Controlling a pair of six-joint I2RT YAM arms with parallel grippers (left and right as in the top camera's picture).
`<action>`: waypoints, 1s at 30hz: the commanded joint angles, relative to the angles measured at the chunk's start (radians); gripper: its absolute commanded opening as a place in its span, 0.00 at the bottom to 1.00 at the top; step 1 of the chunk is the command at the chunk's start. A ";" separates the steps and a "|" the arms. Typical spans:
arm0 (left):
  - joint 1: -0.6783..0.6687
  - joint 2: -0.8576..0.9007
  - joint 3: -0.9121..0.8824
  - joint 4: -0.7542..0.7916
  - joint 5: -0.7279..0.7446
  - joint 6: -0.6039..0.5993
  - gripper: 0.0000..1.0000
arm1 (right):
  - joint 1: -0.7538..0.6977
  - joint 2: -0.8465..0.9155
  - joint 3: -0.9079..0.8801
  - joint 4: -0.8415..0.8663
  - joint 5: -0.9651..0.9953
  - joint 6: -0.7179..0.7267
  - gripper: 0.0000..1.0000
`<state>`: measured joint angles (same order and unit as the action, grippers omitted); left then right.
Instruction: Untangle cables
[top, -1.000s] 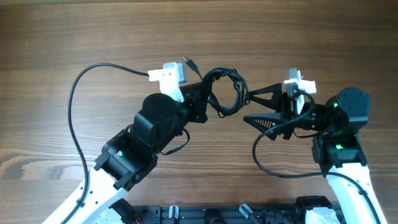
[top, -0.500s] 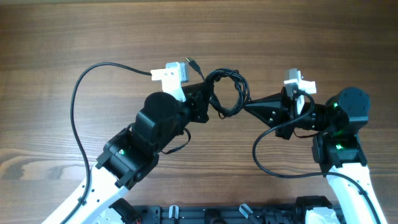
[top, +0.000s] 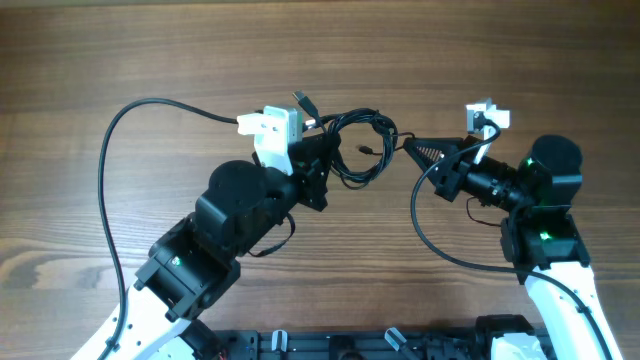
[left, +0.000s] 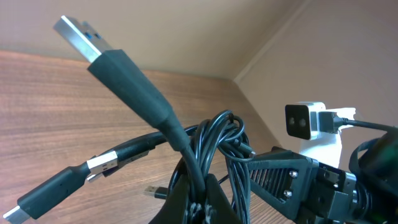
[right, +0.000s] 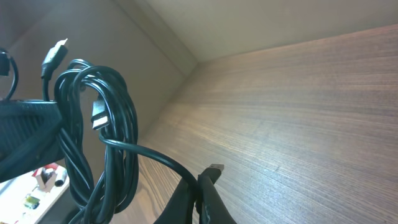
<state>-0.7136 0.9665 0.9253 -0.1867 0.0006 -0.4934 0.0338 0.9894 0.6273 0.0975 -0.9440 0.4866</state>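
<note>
Where its jaws had gaped a second earlier, the right gripper (right: 200, 190) had pinched shut on one strand behind its plug (right: 215, 168). Just beyond, the left gripper (left: 198, 200) kept the coiled cables (left: 208, 137) clamped, so a separating pull looked ready to begin.

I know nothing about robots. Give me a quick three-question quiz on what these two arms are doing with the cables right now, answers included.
1. True or false: the coil of thin black cables lies flat on the brown wooden table.
2. The right arm's fingers are: A wide open; B shut on one strand of the coil; C shut on nothing.
3. Fill in: the coil's main bundle is pinched by the ____ arm.

Key
1. False: it hangs above the wood.
2. B.
3. Left: the left arm's fingers clamp it.
</note>
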 joint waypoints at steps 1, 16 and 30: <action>-0.003 -0.025 0.017 0.007 0.010 0.122 0.04 | -0.001 0.000 0.014 -0.001 -0.011 -0.030 0.05; -0.003 -0.025 0.016 -0.033 -0.065 0.339 0.04 | -0.001 0.000 0.014 0.073 -0.295 -0.236 0.74; -0.002 -0.026 0.017 -0.117 0.286 0.489 0.04 | -0.001 0.000 0.014 0.011 -0.028 -0.084 0.74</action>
<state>-0.7136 0.9607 0.9253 -0.3149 0.2546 -0.0257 0.0338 0.9894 0.6273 0.1097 -1.0183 0.3931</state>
